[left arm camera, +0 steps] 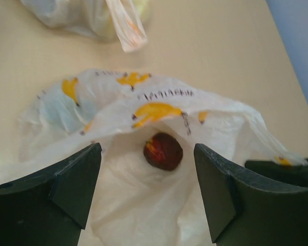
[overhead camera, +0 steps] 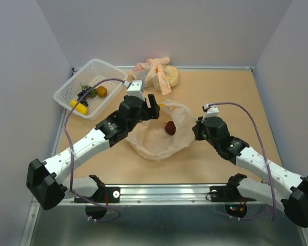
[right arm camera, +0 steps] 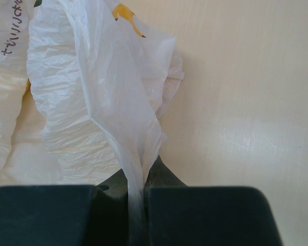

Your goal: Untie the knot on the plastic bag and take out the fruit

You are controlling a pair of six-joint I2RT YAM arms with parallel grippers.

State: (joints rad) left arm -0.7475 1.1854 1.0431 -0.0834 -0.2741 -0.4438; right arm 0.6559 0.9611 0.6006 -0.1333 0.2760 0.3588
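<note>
The plastic bag (overhead camera: 159, 136) lies open in the middle of the table, pale and crinkly with yellow prints; no knot shows on it. A dark red plum (overhead camera: 170, 128) sits inside it, also in the left wrist view (left arm camera: 163, 151). My left gripper (overhead camera: 153, 106) is open and empty, hovering over the bag's far-left rim, the plum between and beyond its fingers (left arm camera: 72, 179). My right gripper (overhead camera: 197, 129) is shut on the bag's right edge (right arm camera: 136, 169), holding it up. Other fruit lies in the white basket (overhead camera: 66, 88): a yellow one (overhead camera: 79, 106), an orange-yellow one (overhead camera: 101, 91), dark grapes (overhead camera: 84, 94).
A second knotted peach bag (overhead camera: 156, 74) bulging around a yellow lump sits at the back by the wall; it also shows in the left wrist view (left arm camera: 92, 15). Grey walls enclose the table on three sides. A metal rail (overhead camera: 159, 192) runs along the near edge.
</note>
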